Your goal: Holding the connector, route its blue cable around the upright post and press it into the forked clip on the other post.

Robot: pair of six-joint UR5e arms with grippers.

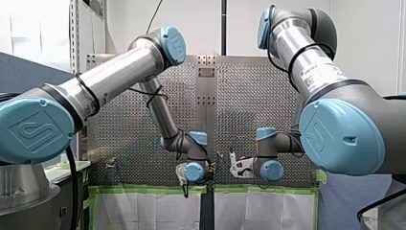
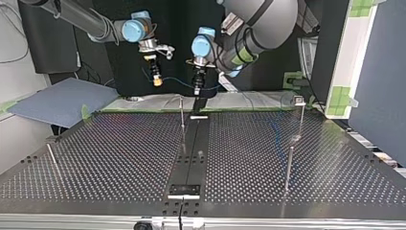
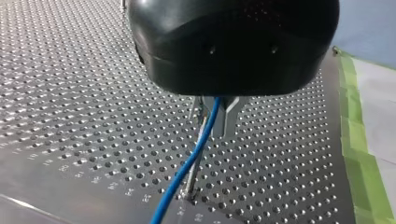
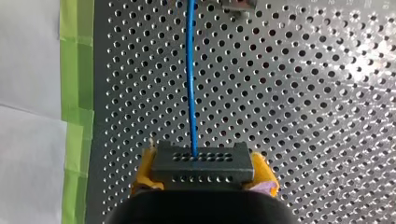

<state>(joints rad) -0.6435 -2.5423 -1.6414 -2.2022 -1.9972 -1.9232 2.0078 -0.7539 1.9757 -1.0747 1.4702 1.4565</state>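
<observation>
Front view: the left arm (image 1: 119,72) and the right arm (image 1: 311,67) both reach down to the edge of the perforated table (image 1: 124,139) that is bordered by green tape (image 1: 143,189). Their wrists sit close together and hide the working ends. Top view: the right gripper (image 2: 156,80), yellow-padded, hangs over the table's far edge. The left gripper (image 2: 197,90) hangs just beside it, above the centre seam. A faint blue cable (image 2: 178,85) sags between them. The upright post (image 2: 182,114) stands on the table between the two grippers, nearest the cable's path. The clip post (image 2: 300,112) stands well apart at the view's right, with another plain post (image 2: 288,165) nearer the camera. A grey pad (image 2: 62,100) lies off the table at the left. Left wrist view: the metal fingers (image 3: 229,116) are pinched on the cable, which crosses in front of the thin post below; contact there cannot be judged. Right wrist view: the yellow pads (image 4: 145,168) clamp the dark connector (image 4: 203,163). The cable runs straight ahead from it over the holes, with the tape alongside.
</observation>
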